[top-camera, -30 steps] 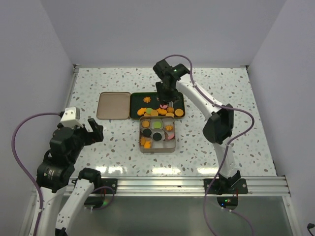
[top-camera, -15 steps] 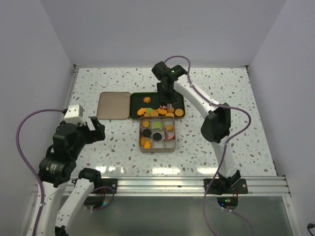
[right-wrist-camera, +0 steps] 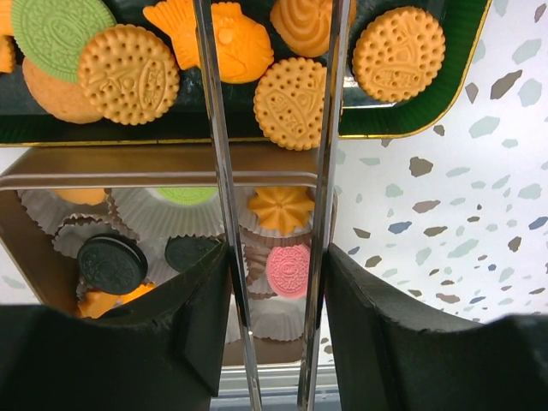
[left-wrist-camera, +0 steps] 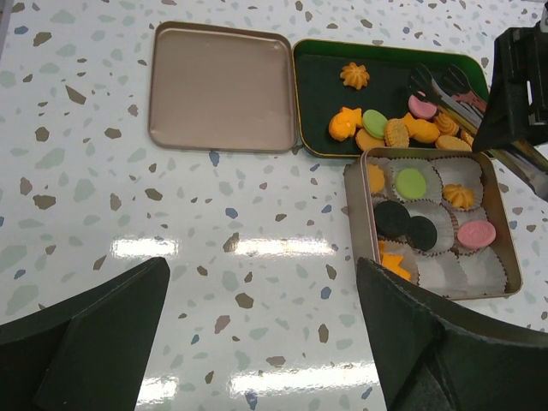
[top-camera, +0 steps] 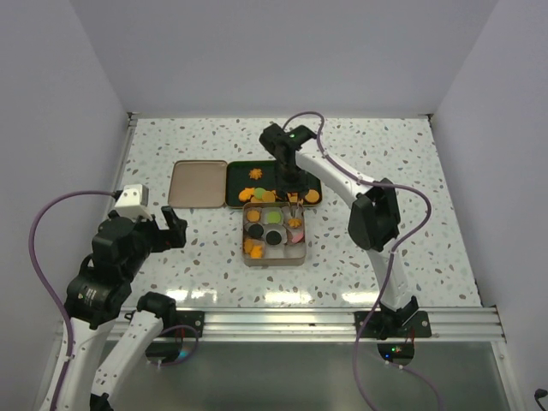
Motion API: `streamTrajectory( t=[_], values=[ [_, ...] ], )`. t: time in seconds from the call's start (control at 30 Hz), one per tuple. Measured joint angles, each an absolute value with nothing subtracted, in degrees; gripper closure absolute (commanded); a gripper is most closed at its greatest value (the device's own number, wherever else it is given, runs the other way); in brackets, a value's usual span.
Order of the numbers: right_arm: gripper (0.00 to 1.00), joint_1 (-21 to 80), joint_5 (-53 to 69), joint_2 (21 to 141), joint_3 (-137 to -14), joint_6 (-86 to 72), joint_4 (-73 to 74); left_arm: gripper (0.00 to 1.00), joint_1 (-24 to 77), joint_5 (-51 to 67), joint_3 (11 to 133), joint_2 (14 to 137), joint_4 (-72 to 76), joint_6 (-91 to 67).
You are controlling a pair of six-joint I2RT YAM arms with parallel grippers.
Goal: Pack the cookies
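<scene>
The right gripper clasps metal tongs whose parted blades reach forward over loose cookies on the green tray, the tan tin just beneath it awaiting them; the left gripper hangs spread wide, empty.

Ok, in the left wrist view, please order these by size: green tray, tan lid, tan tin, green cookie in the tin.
1. green tray, the widest.
2. tan tin and tan lid: they look alike, and the tin lies nearer the camera, so unranked.
3. green cookie, by far the smallest.
</scene>
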State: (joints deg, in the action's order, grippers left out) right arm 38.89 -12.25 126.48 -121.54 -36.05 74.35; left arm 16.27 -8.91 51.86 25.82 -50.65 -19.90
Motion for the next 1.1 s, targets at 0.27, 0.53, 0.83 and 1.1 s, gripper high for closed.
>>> streamTrajectory(
  t=[0.27,0.53,0.83,1.1],
  values=[
    [0.52,38.94,-10.41,122.63,-118.83,-36.03,73.52,0.05,16.27,-8.95,51.86,26.09,-50.65,-19.90],
    [0.50,38.94,-7.92,122.50,-120.25,-35.59,73.69,0.05,16.27,-9.17,51.86,26.09,-50.68,-19.92],
    [0.60,38.94,-7.66,122.50,-120.84,-34.00,74.54,0.06,16.27,-9.45,51.86,26.06,-50.68,-19.94],
    [0.77,38.70,-7.68,122.76,-125.12,-32.08,76.12,0.06,16.27,-9.50,51.86,26.06,-50.68,-19.94]
  ],
)
